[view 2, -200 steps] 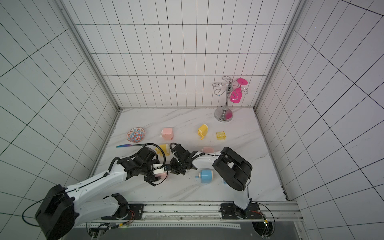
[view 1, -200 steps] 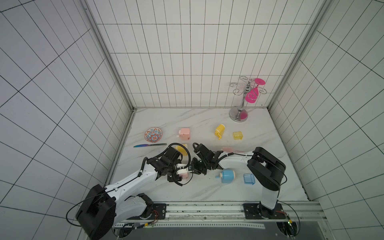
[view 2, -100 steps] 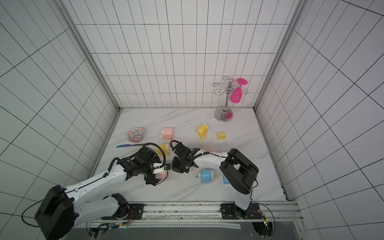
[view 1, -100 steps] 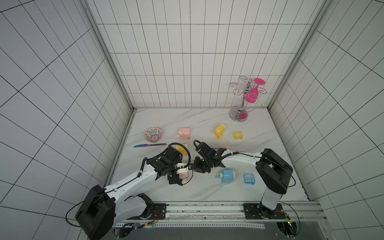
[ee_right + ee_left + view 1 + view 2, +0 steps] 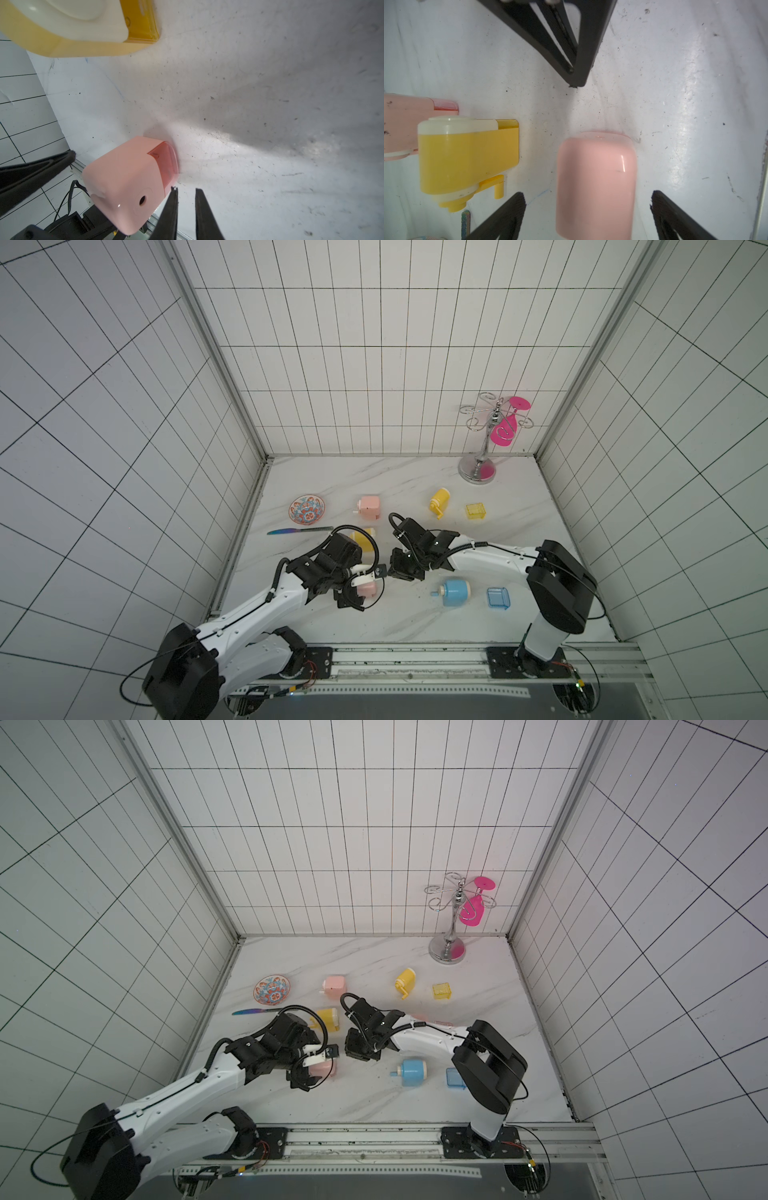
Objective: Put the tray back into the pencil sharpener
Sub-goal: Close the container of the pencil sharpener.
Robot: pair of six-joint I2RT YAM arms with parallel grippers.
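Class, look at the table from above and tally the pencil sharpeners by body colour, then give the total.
pink sharpeners: 3
yellow sharpeners: 2
blue sharpener: 1
Total: 6

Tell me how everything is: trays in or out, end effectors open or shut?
front pink sharpener: its pink tray is pushed in.
left end effector: open around the front pink sharpener, not gripping.
right end effector: barely open, empty.
yellow tray: out, lying loose.
blue tray: out, beside the blue sharpener.
pink glass: hanging upside down on the rack.
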